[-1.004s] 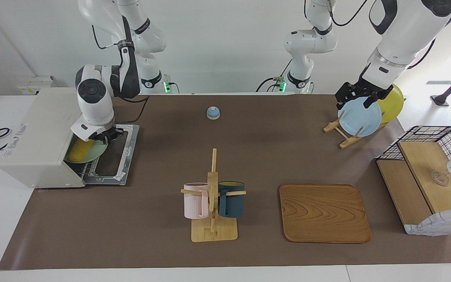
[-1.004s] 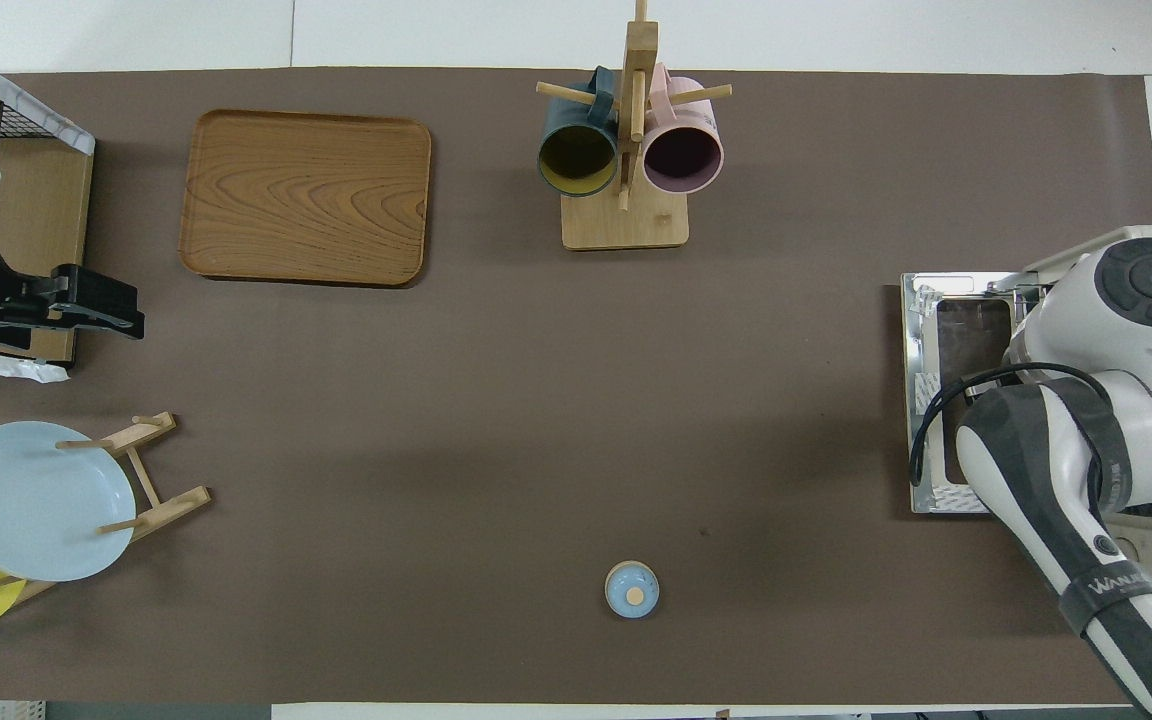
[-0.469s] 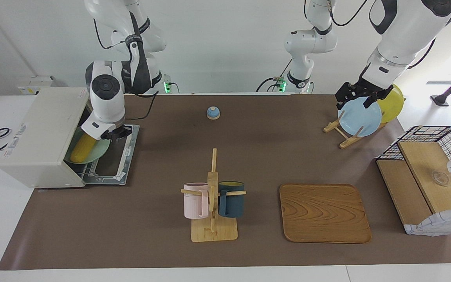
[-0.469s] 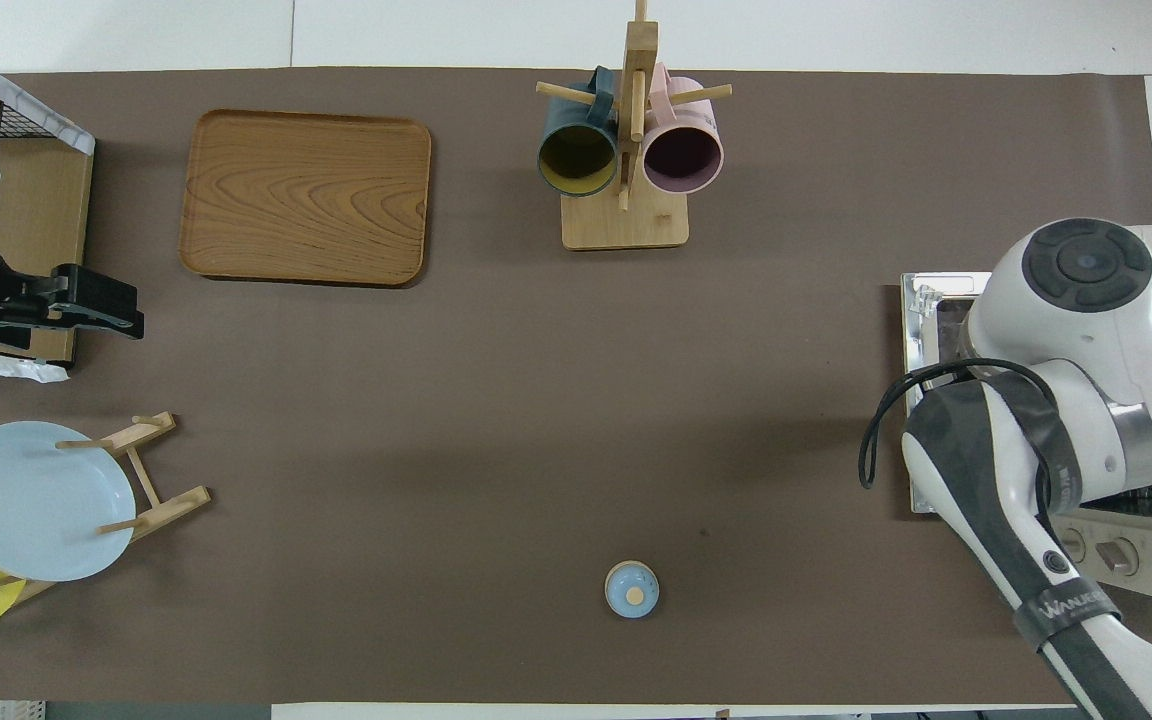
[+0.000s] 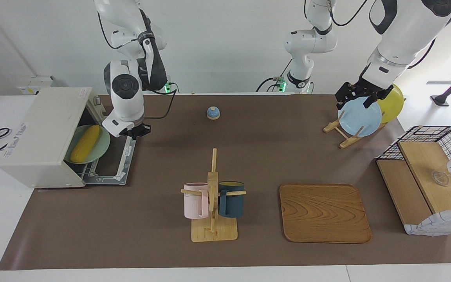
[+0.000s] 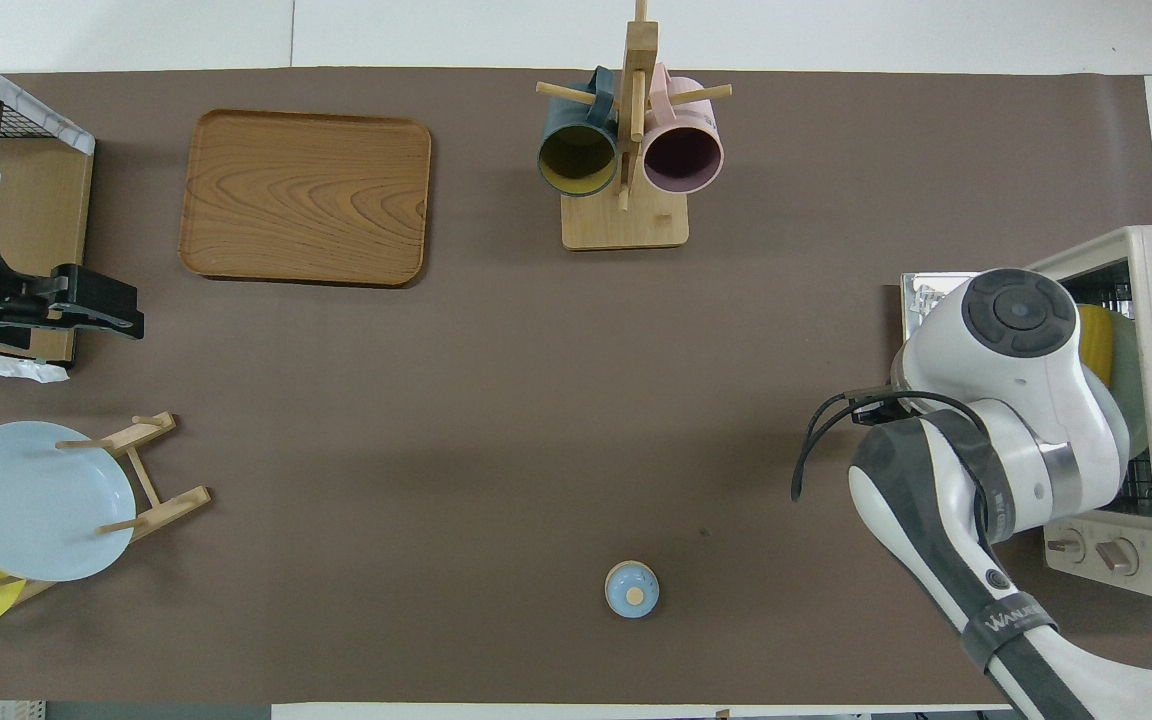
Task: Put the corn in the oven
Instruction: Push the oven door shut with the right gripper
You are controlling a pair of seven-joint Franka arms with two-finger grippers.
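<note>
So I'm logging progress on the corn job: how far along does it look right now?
Nearly done. The corn lies on a pale green plate on the rack of the oven. Nothing is in hand: the right gripper is shut and empty above the open oven door, and the left gripper waits open. The plate sticks out of the oven mouth, so pushing it in and closing the door may remain.

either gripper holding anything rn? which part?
No. Right gripper is shut and empty over the oven door; the corn lies inside. Left gripper is open, empty.
</note>
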